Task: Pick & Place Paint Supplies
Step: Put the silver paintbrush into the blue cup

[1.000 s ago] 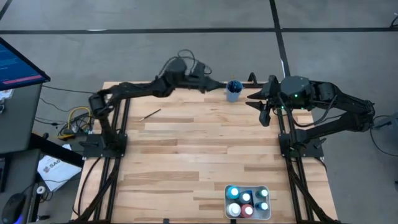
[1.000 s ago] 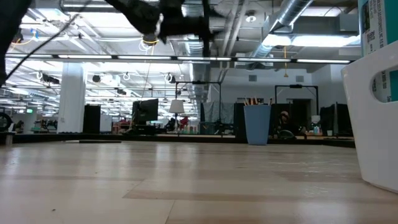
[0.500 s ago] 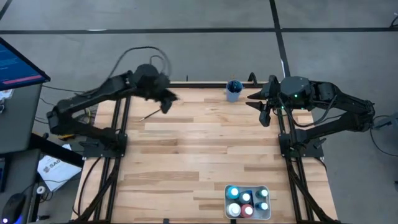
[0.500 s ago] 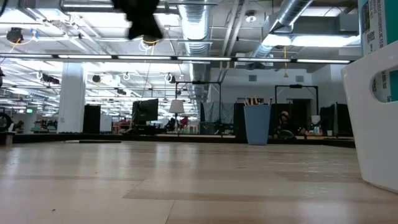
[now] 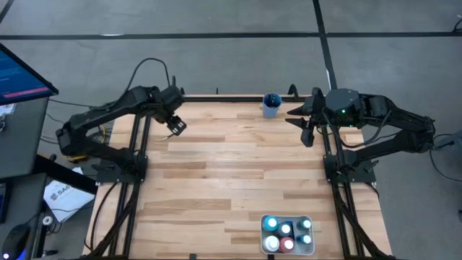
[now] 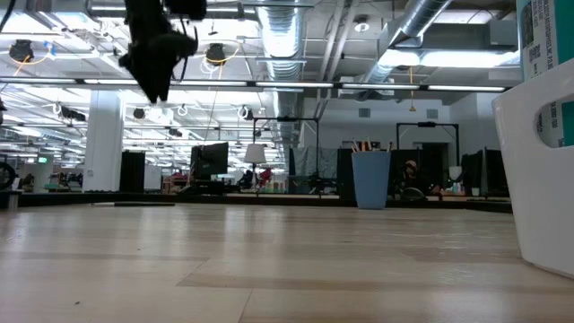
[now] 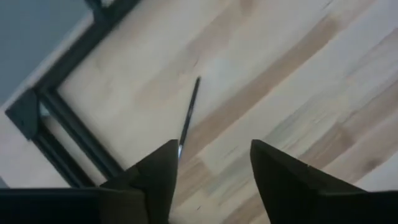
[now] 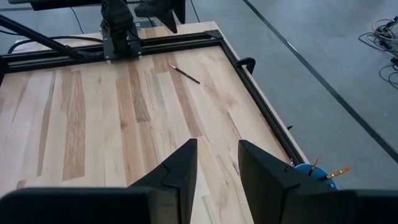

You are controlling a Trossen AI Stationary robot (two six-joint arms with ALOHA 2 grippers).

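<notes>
Thin dark brush (image 7: 189,116) with a pale tip is lying flat on the light wood counter (image 5: 238,173), left gripper (image 5: 176,126) hovering over it, jaws spread; right jaws apart, gripping nothing.

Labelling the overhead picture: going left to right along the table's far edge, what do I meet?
Left hand over a thin dark paintbrush → blue cup holding brushes → right hand.

Open-plan lab: exposed ceiling ducts (image 6: 421,27), rows of monitors (image 6: 208,160)
</notes>
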